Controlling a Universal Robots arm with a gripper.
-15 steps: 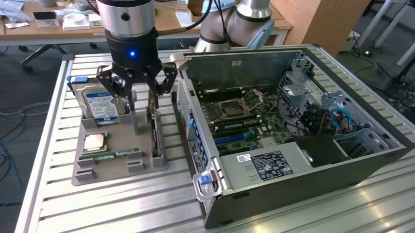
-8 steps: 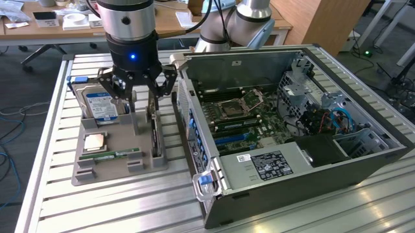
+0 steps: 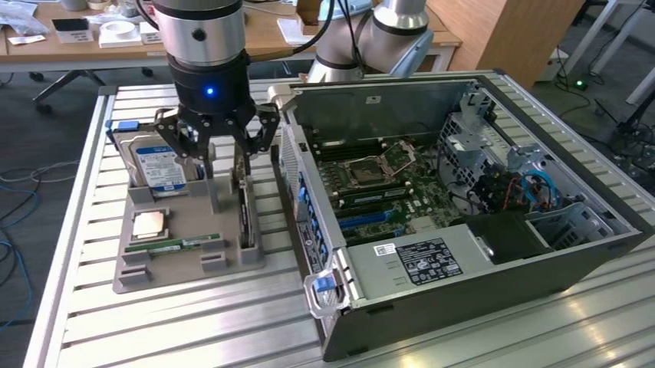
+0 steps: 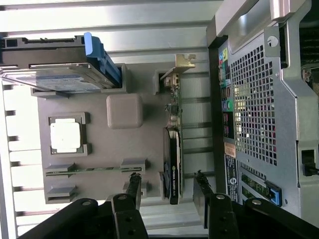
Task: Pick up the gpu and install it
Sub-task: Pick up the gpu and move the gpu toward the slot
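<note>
The end effector [image 4: 166, 175], fingers spread apart, hovers over the gpu [image 4: 173, 149], which stands on edge, its long axis alongside the computer case [image 3: 461, 253].

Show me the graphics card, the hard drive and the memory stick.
graphics card [image 4: 172, 167], wrist view, on its black cooler.
hard drive [image 3: 153, 172], exterior view, on its label.
memory stick [image 3: 174, 245], exterior view, on its green edge.
</note>
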